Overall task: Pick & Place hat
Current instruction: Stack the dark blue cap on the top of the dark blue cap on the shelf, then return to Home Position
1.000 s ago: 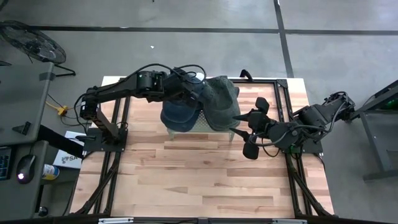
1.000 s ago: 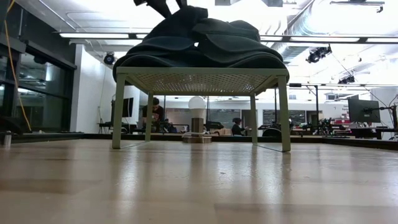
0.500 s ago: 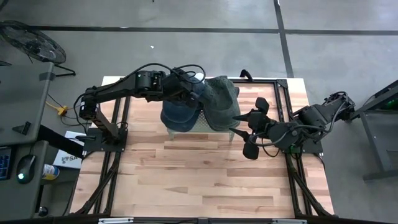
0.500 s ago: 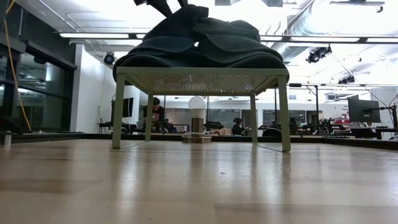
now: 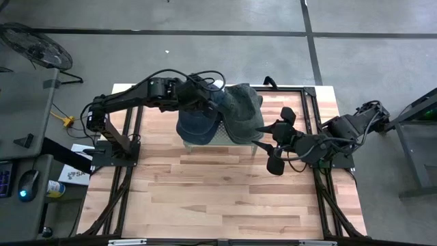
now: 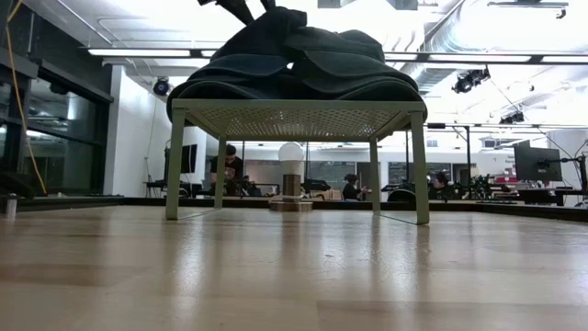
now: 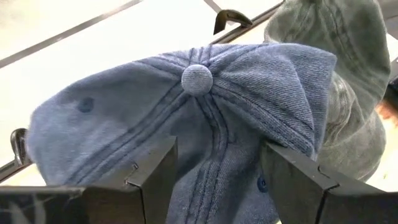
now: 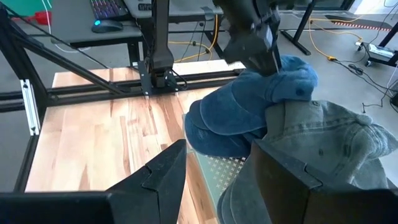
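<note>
A blue denim cap [image 5: 196, 126] and a grey-green cap [image 5: 242, 113] lie side by side on a small mesh-topped stand [image 5: 222, 137], the grey one to the right. In the low view both caps [image 6: 294, 60] rest heaped on the stand's top [image 6: 294, 118]. My left gripper [image 5: 205, 102] is open above the blue cap, one finger on each side of its crown [image 7: 199, 124], just below the top button [image 7: 197, 79]. My right gripper [image 5: 276, 140] is open, by the stand's right near corner, holding nothing. My left gripper [image 7: 217, 180] comes down on the blue cap's crown slanting from the table's left, one finger [image 7: 152, 174] on each side of it. The cloth reaches up to both fingers. I cannot tell whether they touch it. The cap lies on the stand.
The stand has four thin legs [image 6: 175, 165] and sits toward the table's far edge. Bare wooden table [image 5: 218, 198] spreads over the near half. Black frame rails [image 5: 314, 123] run along the table's sides. People sit in the room behind [image 6: 230, 161].
</note>
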Available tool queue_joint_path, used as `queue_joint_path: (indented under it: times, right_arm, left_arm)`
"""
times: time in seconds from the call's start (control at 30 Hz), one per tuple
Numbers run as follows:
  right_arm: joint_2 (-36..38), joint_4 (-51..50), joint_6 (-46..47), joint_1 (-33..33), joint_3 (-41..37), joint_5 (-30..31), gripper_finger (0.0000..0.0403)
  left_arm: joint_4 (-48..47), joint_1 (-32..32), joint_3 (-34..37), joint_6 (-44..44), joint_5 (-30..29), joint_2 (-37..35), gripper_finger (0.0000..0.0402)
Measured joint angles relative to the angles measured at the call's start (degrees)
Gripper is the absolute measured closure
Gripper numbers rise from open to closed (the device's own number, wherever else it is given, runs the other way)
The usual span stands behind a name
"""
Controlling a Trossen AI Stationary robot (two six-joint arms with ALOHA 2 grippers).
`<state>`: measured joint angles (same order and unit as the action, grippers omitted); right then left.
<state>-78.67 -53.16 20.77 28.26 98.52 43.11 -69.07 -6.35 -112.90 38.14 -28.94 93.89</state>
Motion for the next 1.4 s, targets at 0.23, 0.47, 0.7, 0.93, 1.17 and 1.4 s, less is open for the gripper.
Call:
queue_joint_path:
  times: [0.23,0.47,0.7,0.93,1.17,1.4]
  right_arm:
    - [0.0,-1.5,1.3,0.0,0.0,0.0,0.0228]
    - [0.0,-1.5,1.7,0.0,0.0,0.0,0.0228]
    - [0.0,-1.5,1.8,0.0,0.0,0.0,0.0228]
    - [0.0,-1.9,1.8,0.0,0.0,-3.3,0.0229]
    - [0.3,-8.9,3.6,0.1,0.0,-3.0,0.023]
    - [0.3,-18.5,9.5,4.6,0.0,3.8,0.0233]
  left_arm:
    - [0.1,0.0,0.0,0.9,-0.6,-1.9,0.0179]
    - [-0.8,0.0,0.0,1.1,-0.1,-3.5,0.0179]
    - [-2.0,0.0,0.0,1.1,-0.3,-4.5,0.0179]
    - [-5.2,0.6,0.0,-0.6,-0.2,-5.8,0.0179]
    - [-9.1,7.9,0.0,-5.6,-7.8,-8.9,0.0179]
    - [-13.6,21.0,3.5,-7.8,-17.4,-11.2,0.0179]
